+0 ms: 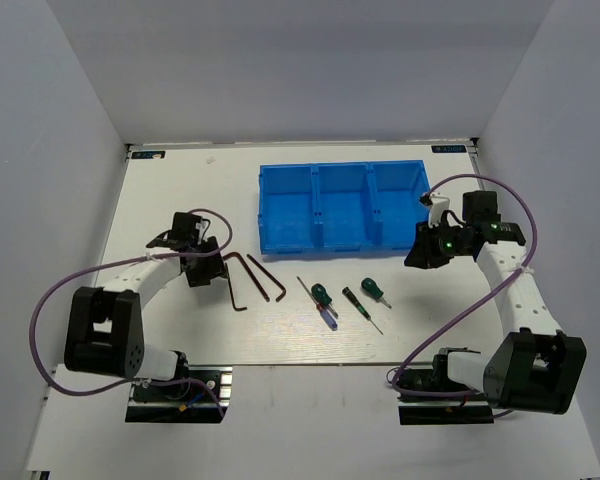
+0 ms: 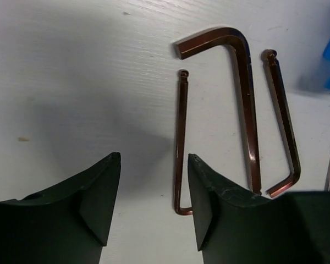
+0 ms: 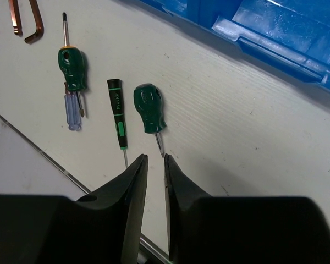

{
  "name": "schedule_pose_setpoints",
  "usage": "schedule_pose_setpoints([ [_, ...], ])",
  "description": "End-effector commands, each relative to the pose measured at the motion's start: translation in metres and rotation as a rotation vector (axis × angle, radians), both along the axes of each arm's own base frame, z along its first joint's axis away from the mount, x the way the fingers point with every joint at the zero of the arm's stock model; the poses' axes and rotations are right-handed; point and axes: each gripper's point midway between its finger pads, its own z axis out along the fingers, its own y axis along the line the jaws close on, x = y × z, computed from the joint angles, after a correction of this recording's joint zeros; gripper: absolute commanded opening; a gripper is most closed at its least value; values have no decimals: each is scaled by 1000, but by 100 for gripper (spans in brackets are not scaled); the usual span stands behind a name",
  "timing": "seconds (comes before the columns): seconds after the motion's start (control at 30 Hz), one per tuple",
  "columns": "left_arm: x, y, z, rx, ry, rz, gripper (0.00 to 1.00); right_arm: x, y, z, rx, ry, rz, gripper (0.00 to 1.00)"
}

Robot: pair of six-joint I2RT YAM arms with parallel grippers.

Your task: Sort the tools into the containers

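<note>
**Tools:** 7 counted, all loose on the white table [image 1: 180, 180], none in a compartment.

**Group 1, lower left-centre of the top view:** 3 dark hex keys side by side, not touching.
- thin hex key [image 2: 180, 137]
- large hex key [image 2: 245, 104]
- third hex key [image 2: 283, 121]

**Group 2, lower centre:** 4 screwdrivers.
- first green screwdriver [image 3: 71, 69], overlapping the blue-handled screwdriver [image 3: 71, 113]
- black-and-green screwdriver [image 3: 116, 110]
- second green screwdriver [image 3: 148, 107], just beside the black-and-green one

**Blue tray [image 1: 264, 205]:** 3 compartments, upper centre, apparently all empty.

**Left gripper [image 2: 154, 203]:** jaws wide, holding nothing. The thin hex key's shaft runs just beside the inner face of the frame-right finger, which partly hides its short foot.

**Right gripper [image 3: 155, 165]:** jaws narrow, only a slit of table between them, holding nothing. Its tips are well above the table, off to the right of the second green screwdriver.

**Step in hand (judged):** the first pick, probably the thin hex key.

**Method:**
- Shift toward frame right until the shaft lies centred between the jaws.
- Bring the fingertips down to the table before closing, since thin flat steel slips easily.
- Close across mid-shaft.
- Keep the outer finger off the large hex key.
</note>
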Motion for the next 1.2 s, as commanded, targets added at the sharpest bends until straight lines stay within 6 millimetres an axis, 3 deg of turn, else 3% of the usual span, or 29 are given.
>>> schedule_pose_setpoints([
  [0.0,16,-20,4,-55,-49,-77,62,4,3,0,13,-7,8,25],
  [0.07,12,-22,-9,-16,3,-89,61,5,2,-1,11,-4,6,25],
  [0.27,12,-28,-19,57,39,-112,60,3,2,-5,7,7,5,26],
  [0.4,8,-20,-29,170,110,-87,47,4,0,-7,1,10,0,26],
  [0.57,-18,-5,-42,342,251,-96,40,8,-1,-3,-8,-4,-1,26],
  [0.7,-34,-5,-51,376,296,-94,37,10,-1,-2,-2,-5,-4,26],
  [0.8,-42,-11,-63,369,315,-97,25,10,0,-1,5,-7,-3,26],
  [0.87,-45,-12,-65,354,319,-88,9,10,1,0,9,-6,-1,26],
  [0.93,-49,-14,-67,356,325,-90,0,8,0,-1,4,-8,10,26],
  [1.03,-31,-24,-38,308,241,-74,0,3,2,2,6,-20,43,34],
  [1.17,17,-65,53,136,-37,-179,0,-3,5,1,16,-27,75,39],
])
